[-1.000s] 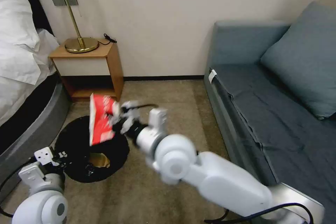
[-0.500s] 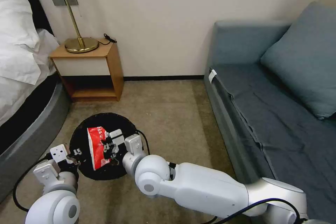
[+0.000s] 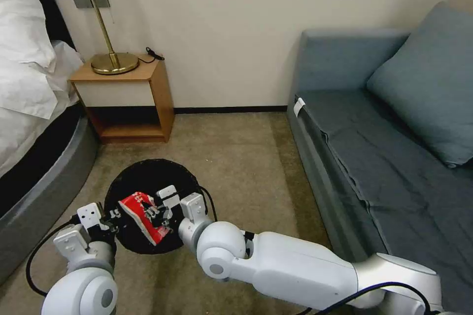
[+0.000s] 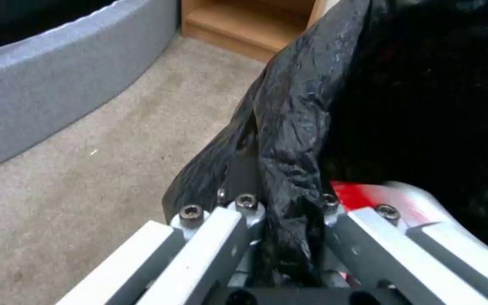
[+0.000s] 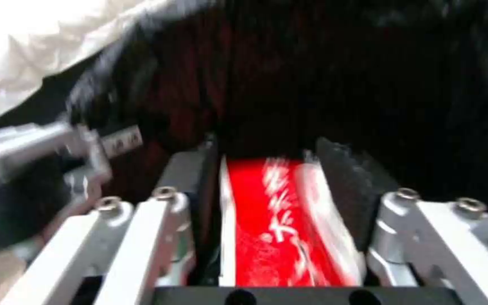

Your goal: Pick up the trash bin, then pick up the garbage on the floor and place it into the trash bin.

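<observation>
Right gripper, near-left, sits over the bin mouth, jaws opening on one red-and-white packet; wrist view confirms packet between the pads, now being released. Packet lies tilted inside the bin opening. Left gripper, just left of it, is pressed together on the black liner at the bin's near-left edge, holding bin off the carpet as far as can be judged.

Progress: bin pickup done; packet at drop point, release under way. No other litter visible on carpet; bin contents beneath packet can't be made out.

Count: 1 bin, 1 packet, 2 grippers.
</observation>
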Robot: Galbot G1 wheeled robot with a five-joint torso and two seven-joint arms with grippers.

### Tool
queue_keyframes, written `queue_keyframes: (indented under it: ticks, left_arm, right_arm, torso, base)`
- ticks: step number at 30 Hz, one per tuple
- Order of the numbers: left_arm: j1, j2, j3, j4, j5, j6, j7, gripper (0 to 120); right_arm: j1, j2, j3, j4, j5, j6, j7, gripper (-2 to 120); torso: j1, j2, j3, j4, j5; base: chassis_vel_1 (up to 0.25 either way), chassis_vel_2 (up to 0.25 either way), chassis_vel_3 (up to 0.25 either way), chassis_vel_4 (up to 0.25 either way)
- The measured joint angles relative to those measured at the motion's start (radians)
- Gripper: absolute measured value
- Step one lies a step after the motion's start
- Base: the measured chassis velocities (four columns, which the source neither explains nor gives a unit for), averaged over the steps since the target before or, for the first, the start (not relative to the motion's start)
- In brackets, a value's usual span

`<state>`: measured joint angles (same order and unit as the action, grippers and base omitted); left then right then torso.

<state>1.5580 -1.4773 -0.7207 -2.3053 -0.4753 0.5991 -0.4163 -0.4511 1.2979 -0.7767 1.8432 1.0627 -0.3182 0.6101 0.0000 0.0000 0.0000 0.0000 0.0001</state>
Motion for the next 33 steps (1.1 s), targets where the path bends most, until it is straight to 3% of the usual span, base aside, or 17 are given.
queue_keyframes:
  ticks: [2, 6, 8, 11, 14, 15, 16, 18, 20, 28, 33]
  left_arm:
    - [-0.001, 0.0, -0.001, 0.005, -0.001, 0.0, 0.0, 3]
    - [-0.014, 0.009, -0.023, 0.054, -0.015, -0.007, -0.004, 3]
    - [-0.015, 0.009, -0.025, 0.058, -0.016, -0.009, -0.004, 3]
    - [-0.019, 0.011, -0.03, 0.089, -0.023, -0.045, 0.012, 3]
    - [-0.023, 0.011, -0.027, 0.099, -0.049, -0.055, 0.01, 3]
    - [-0.026, 0.011, -0.021, 0.107, -0.079, -0.056, -0.002, 3]
    - [-0.027, 0.011, -0.018, 0.111, -0.101, -0.054, -0.013, 3]
    - [-0.028, 0.011, -0.017, 0.112, -0.108, -0.052, -0.019, 3]
    - [-0.029, 0.01, -0.012, 0.114, -0.172, -0.023, -0.068, 3]
    - [-0.024, 0.002, -0.009, 0.134, -0.3, 0.027, -0.162, 3]
    - [-0.012, -0.007, -0.014, 0.157, -0.382, 0.031, -0.18, 3]
  right_arm:
    - [-0.001, 0.0, 0.011, 0.008, -0.002, 0.0, 0.001, 54]
    - [-0.003, -0.022, 0.126, 0.082, -0.039, 0.014, -0.016, 75]
    - [-0.004, -0.026, 0.139, 0.088, -0.048, 0.019, -0.024, 76]
    - [-0.039, -0.082, 0.269, 0.122, -0.175, 0.115, -0.132, 92]
    - [-0.064, -0.129, 0.335, 0.155, -0.216, 0.138, -0.172, 98]
    - [-0.087, -0.182, 0.381, 0.195, -0.227, 0.142, -0.188, 99]
    - [-0.104, -0.225, 0.407, 0.223, -0.229, 0.143, -0.194, 100]
    - [-0.109, -0.237, 0.414, 0.231, -0.229, 0.142, -0.196, 100]
    - [-0.14, -0.292, 0.444, 0.257, -0.237, 0.144, -0.208, 100]
    - [-0.173, -0.32, 0.48, 0.268, -0.242, 0.149, -0.208, 100]
    - [-0.189, -0.323, 0.485, 0.27, -0.248, 0.149, -0.208, 100]
  torso:
    - [0.0, 0.0, 0.0, 0.0, 0.0]
    - [0.0, 0.0, 0.0, 0.0001, 0.0]
    - [0.0, 0.0, 0.0, 0.0001, 0.0]
    - [0.0, 0.0, 0.0, 0.0002, 0.0001]
    - [0.0, 0.0, 0.0, 0.0001, 0.0003]
    - [0.0, 0.0, 0.0, -0.0003, 0.0005]
    - [0.0, 0.0, 0.0, -0.0005, 0.0002]
    - [0.0, 0.0, 0.0, -0.0005, 0.0001]
    - [0.0, 0.0, 0.0, -0.0003, 0.0003]
    - [0.0, 0.0, 0.0, 0.0, 0.0002]
    - [0.0, 0.0, 0.0, 0.0001, 0.0001]
  base:
    - [0.0, 0.0, 0.0, 0.0]
    - [0.0, 0.0, 0.0, 0.0]
    - [0.0, 0.0, 0.0, 0.0]
    - [0.0, 0.0, 0.0, 0.0]
    - [0.0, 0.0, 0.0, 0.0]
    - [0.0, 0.0, 0.0, 0.0]
    - [0.0, 0.0, 0.0, 0.0]
    - [0.0, 0.0, 0.0, 0.0]
    - [0.0, 0.0, 0.0, 0.0]
    - [0.0, 0.0, 0.0, 0.0]
    - [0.0, 0.0, 0.0, 0.0]
